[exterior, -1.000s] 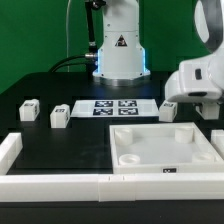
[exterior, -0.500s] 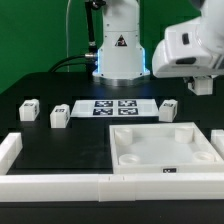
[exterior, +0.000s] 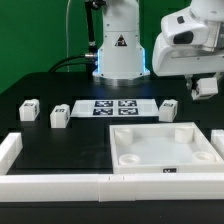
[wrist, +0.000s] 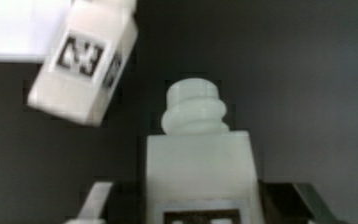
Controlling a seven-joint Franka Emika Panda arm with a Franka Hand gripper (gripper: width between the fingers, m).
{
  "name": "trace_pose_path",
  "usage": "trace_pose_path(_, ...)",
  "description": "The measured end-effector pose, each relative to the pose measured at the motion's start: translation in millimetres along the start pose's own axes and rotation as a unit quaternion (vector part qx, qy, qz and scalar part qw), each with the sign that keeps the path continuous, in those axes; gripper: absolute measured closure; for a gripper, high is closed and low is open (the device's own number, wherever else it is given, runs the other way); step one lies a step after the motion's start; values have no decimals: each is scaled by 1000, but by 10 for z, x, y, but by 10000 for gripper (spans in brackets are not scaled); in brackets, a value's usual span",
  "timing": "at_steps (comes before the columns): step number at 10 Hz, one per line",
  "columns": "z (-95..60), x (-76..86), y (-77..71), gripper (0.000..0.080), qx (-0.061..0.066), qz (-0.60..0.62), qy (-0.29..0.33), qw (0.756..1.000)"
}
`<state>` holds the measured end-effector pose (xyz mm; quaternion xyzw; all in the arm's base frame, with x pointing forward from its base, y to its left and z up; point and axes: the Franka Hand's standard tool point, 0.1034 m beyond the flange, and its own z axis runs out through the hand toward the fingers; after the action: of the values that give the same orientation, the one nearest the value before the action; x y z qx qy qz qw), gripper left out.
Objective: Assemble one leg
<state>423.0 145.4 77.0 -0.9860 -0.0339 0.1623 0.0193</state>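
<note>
Gripper [exterior: 205, 86] raised over the black counter [exterior: 80, 140] at the exterior view's right, clamped on a small stubby white plastic leg [wrist: 199, 160] with a ribbed tip, second marker-tagged white leg [wrist: 83, 65] near it, not touching, large white square tray-like panel [exterior: 165, 145] lying on the counter.

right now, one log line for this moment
gripper: shut on leg | leg: held above table | other leg: on table by panel | panel: on table

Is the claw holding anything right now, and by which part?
A leg, pinched by the claw across its blocky body, near the marker end; its ribbed tip sticks out free.
</note>
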Motion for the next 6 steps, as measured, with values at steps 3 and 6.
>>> trace_pose_path(3,-384,341,202,509,-2,-26,113,993)
trace_pose_path(6,-510,512,290,509,-1,-33,257,966)
